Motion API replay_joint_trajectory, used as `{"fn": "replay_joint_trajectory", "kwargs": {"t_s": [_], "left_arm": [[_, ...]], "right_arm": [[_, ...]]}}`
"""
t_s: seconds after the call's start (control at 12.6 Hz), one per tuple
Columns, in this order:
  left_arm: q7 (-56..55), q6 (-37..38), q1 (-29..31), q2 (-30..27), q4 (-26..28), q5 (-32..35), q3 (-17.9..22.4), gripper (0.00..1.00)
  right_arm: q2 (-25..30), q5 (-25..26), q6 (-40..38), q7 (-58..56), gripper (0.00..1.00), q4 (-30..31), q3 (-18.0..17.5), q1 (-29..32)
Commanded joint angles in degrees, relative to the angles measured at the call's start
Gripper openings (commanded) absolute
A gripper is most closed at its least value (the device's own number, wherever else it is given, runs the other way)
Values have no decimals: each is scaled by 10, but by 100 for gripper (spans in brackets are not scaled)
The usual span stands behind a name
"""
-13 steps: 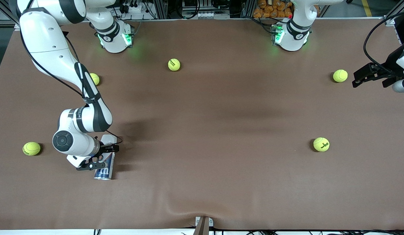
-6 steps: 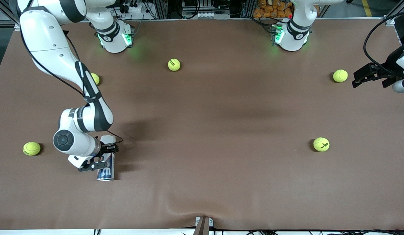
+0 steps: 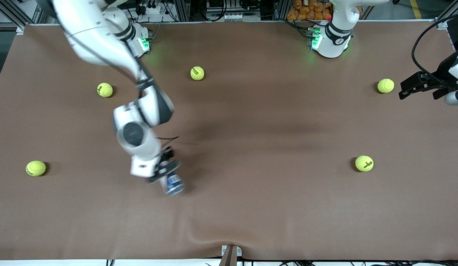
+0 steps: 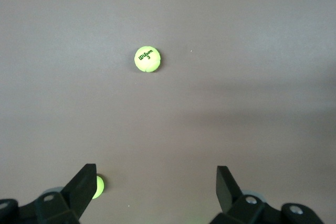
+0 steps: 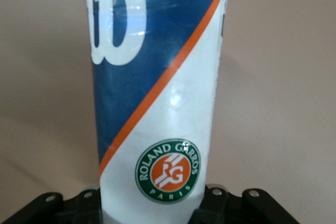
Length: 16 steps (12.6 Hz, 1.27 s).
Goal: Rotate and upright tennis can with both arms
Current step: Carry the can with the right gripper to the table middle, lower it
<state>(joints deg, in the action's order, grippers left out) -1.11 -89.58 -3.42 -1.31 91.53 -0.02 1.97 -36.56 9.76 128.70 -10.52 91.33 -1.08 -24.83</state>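
My right gripper [image 3: 163,172] is shut on the tennis can [image 3: 173,184], a tube with a white, dark-blue and orange-red label. It holds the can tilted, low over the brown cloth, between the right arm's end and the middle of the table. In the right wrist view the can [image 5: 157,103] fills the frame and runs out from between the fingers of the right gripper [image 5: 157,205]. My left gripper [image 3: 411,87] waits open and empty over the left arm's end of the table. In the left wrist view the left gripper [image 4: 155,176] has only bare cloth between its fingers.
Several yellow-green tennis balls lie loose on the cloth: one [image 3: 197,73] near the bases, one [image 3: 105,89] and one [image 3: 36,168] toward the right arm's end, one [image 3: 385,85] beside the left gripper, one [image 3: 364,163] nearer the front camera. The left wrist view shows two balls [image 4: 147,59].
My right arm has swung from the right arm's end of the table toward the middle, carrying the can with it; the can has turned. The left arm has not moved.
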Motion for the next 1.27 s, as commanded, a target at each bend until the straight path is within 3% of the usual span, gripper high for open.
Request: {"fn": "replay_joint_trajectory", "kwargs": {"t_s": [0.0, 0.24, 0.71, 0.87, 1.19], "left_arm": [[16, 4, 4, 4, -9, -11, 0, 100], [16, 4, 4, 5, -9, -11, 0, 100], [16, 4, 5, 6, -10, -12, 0, 100], [16, 5, 5, 6, -9, -16, 0, 100], [16, 4, 5, 6, -9, -18, 0, 100]], "right_arm": [[1, 52, 3, -8, 48, -11, 8, -59], [-22, 138, 74, -42, 52, -11, 8, -115], [-69, 187, 125, -68, 62, -12, 8, -152], [-76, 190, 125, -68, 97, -12, 9, -160], [-65, 185, 117, -67, 100, -17, 8, -168]]}}
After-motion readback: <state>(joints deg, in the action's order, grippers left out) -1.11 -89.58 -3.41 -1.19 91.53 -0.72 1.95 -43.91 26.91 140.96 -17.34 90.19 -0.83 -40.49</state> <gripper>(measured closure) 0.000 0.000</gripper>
